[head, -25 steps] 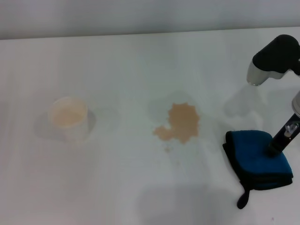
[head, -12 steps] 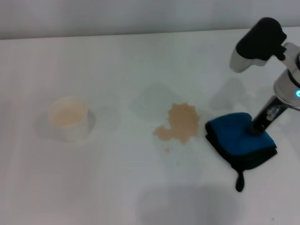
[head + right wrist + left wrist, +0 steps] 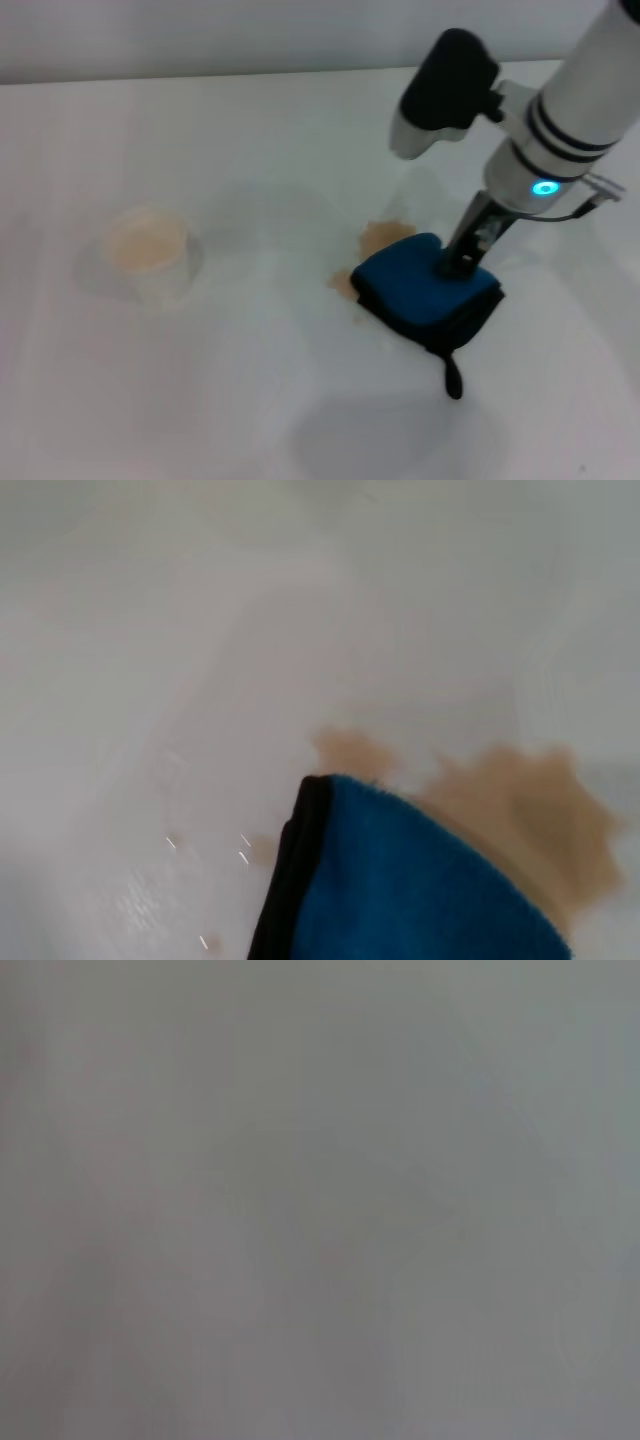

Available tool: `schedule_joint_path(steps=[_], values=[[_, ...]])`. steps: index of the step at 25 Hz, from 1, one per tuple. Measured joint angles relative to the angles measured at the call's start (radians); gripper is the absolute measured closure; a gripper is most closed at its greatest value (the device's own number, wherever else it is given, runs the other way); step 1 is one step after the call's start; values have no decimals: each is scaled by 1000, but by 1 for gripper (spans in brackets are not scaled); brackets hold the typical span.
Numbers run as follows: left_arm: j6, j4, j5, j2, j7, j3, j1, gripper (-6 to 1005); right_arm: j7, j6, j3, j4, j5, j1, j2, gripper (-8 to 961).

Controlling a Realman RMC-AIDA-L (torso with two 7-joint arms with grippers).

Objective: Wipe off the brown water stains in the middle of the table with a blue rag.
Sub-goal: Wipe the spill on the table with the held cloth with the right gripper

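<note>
Near the middle of the desk [image 3: 250,130], closed on the blue rag [image 3: 425,290]: right hand [image 3: 458,262], clamped on the rag's far right part and carrying it just above the desk. Hidden behind the rag in the head view, part of the brown water stains [image 3: 378,237]; showing past its far and left edges, only a tan rim and a small lobe. Same story in the right wrist view: blue cloth with black edging [image 3: 400,880] held over part of the blotch [image 3: 540,820], with a small separate patch just beside the rag's corner. Trailing toward the near side, the black loop tail [image 3: 453,380].

To do the wipe well, probably: keep the rag flat and the pressure even, carry on leftward until the lobe and the specks on the near left are passed over, then draw back across the same patch so nothing gets smeared outward. Worth watching: the folded cloth bunching under a single point of pressure and leaving streaks.

Well apart on the left, a white paper cup [image 3: 148,252], outside the wiping path as judged from here. Underfoot, a smooth white glossy top, faintly reflective, likely easy for liquid to slide on. Beyond the far edge, a plain pale wall. Left hand nowhere visible; left wrist view only a blank grey field.
</note>
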Motion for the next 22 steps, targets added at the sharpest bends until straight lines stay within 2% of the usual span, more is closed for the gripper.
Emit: schedule_joint_path(steps=[8,14,22], values=[[7,-2,1,0,1,0,-8,127,-19,-63,-137,30,160,101,3,857],[11,-2,2,-3,1,3,-16,127,-34,-89,-223,45,233,149,6,857],[11,-1,2,-4,1,12,-13,128,-36,-208,-260,208,226,208,6,856]])
